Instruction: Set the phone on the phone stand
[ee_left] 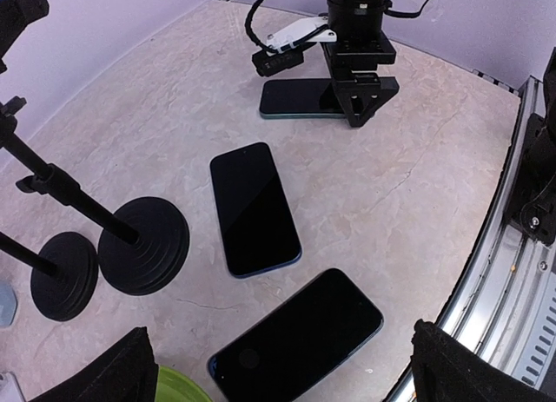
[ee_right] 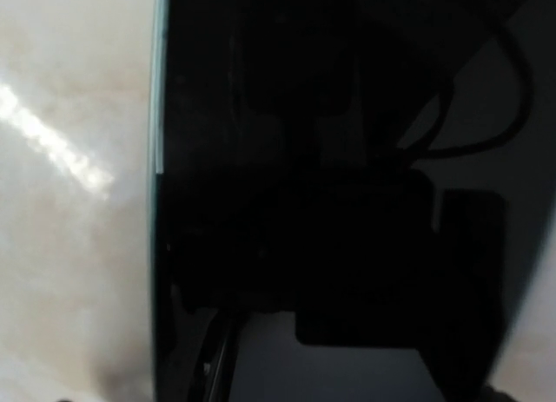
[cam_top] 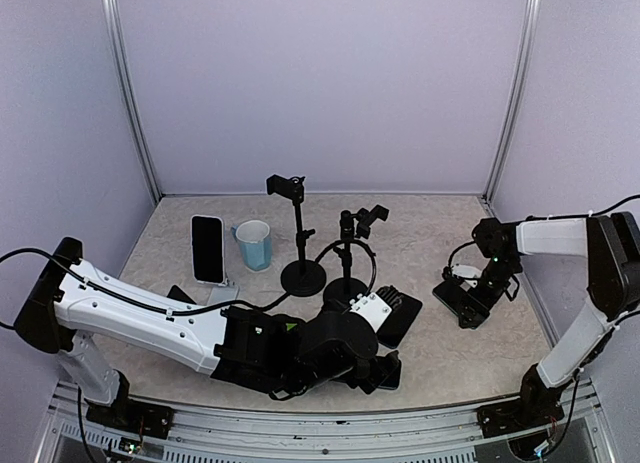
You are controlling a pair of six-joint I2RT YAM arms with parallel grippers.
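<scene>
Barely started. Phone [ee_left: 291, 98] flat on bench [ee_left: 417, 185], right under right fingers [ee_left: 363, 102]; they do not grip it. Left fingers [ee_left: 104, 372] wide, holding nothing. Phone stand [cam_top: 303, 275] far from right fingers, bare. Lift, carry, set down: all left.

No legible txt, logo or nr in any view. Screens of the middle phone [ee_left: 254, 209] & near phone [ee_left: 295, 337] are dark w/ nothing readable. The cup [cam_top: 254, 245] looks plain.

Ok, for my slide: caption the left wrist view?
Right end effector down at the far phone; middle phone and near phone lie flat.
</scene>
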